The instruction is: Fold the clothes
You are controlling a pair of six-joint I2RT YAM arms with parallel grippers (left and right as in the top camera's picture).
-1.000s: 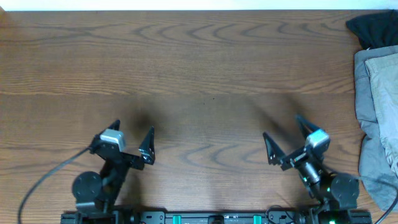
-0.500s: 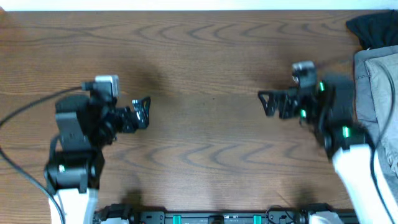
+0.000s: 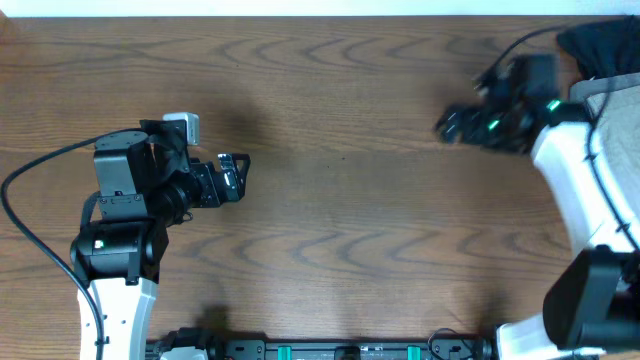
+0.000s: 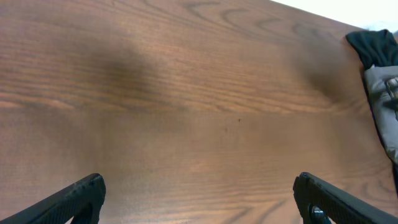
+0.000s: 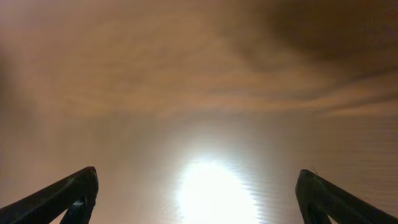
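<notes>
The khaki-green shorts [image 3: 624,125] lie at the table's right edge on a grey garment, mostly hidden by my right arm. A small part of them shows at the right edge of the left wrist view [image 4: 392,87]. My left gripper [image 3: 236,176] is open and empty over bare wood at mid-left; its fingers are wide apart in the left wrist view [image 4: 199,186]. My right gripper [image 3: 452,124] is blurred, over the table's far right, left of the clothes pile. It is open and empty over bare wood in the right wrist view [image 5: 198,176].
A black garment [image 3: 600,42] sits at the far right corner, also seen in the left wrist view [image 4: 373,45]. The grey garment [image 3: 598,92] lies under the shorts. A bright glare spot [image 5: 214,193] marks the wood below the right gripper. A cable trails from the left arm.
Both arms have reached forward from the front edge over the table. The right arm has swung far and right toward the clothes pile. The left gripper has shifted slightly forward.
</notes>
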